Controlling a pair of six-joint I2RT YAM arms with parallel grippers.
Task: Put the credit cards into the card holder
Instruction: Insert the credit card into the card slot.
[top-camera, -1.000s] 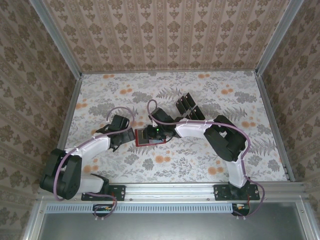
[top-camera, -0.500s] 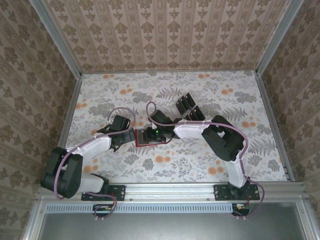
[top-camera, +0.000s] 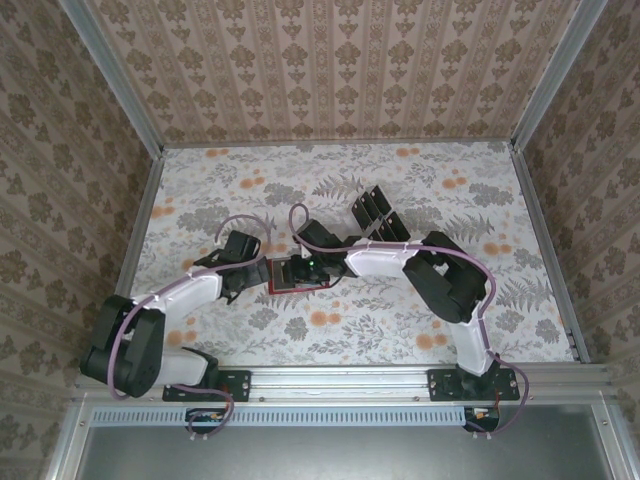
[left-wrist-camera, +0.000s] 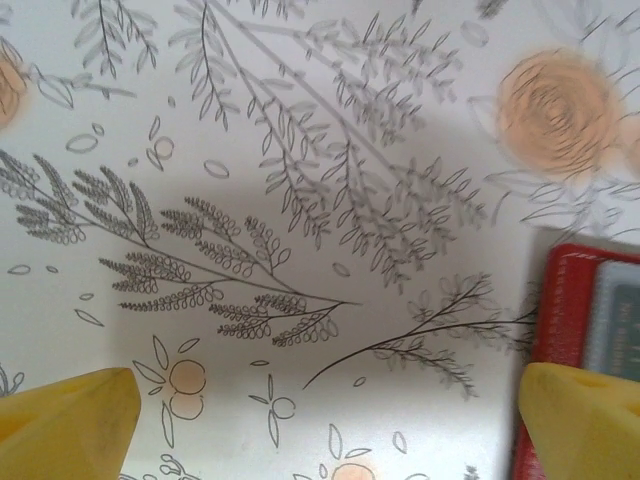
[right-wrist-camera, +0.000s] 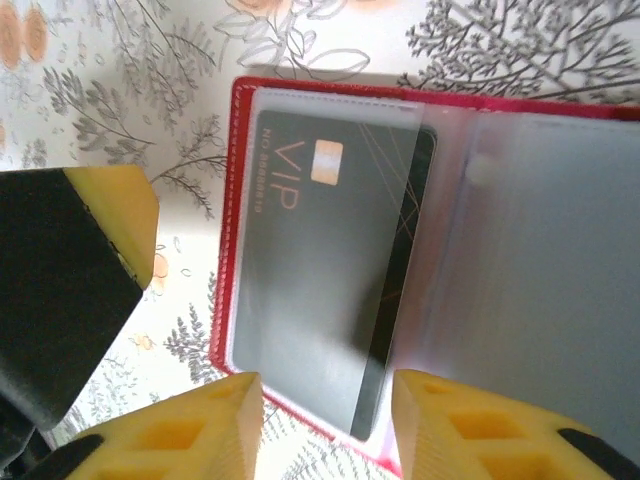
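The card holder (top-camera: 280, 283) is laid open and flat on the floral table (top-camera: 450, 320), near its middle, between the two grippers. In the top view much of it is covered by the right gripper (top-camera: 303, 268), and only its dark left panel and red strips at its left and near edges are seen.

From the right wrist, a red stitched border (right-wrist-camera: 225, 200) and clear plastic sleeves are seen. One black credit card (right-wrist-camera: 320, 260), marked "VIP" with a gold chip, is lodged in the left sleeve. A dark strip of the card is left uncovered along the sleeve's open edge. The right gripper (right-wrist-camera: 325, 420) is held over the holder's near edge with its yellow fingers (right-wrist-camera: 190, 430) parted. A corner of the card is seen in the gap, and nothing is clamped.

The left gripper (top-camera: 243, 278) is placed just beside the holder's left edge. In its own view its jaws are spread wide over bare cloth, and the right-hand fingertip (left-wrist-camera: 580, 425) is seen against the red edge (left-wrist-camera: 560, 300). Whether it touches cannot be told. From the right wrist, a yellow-and-black finger (right-wrist-camera: 80, 250), seemingly of that gripper, is seen close to the holder's side.

The other dark cards (top-camera: 375, 212) are grouped farther back on the table, just beyond the right forearm. How they are held there is too small to be told.
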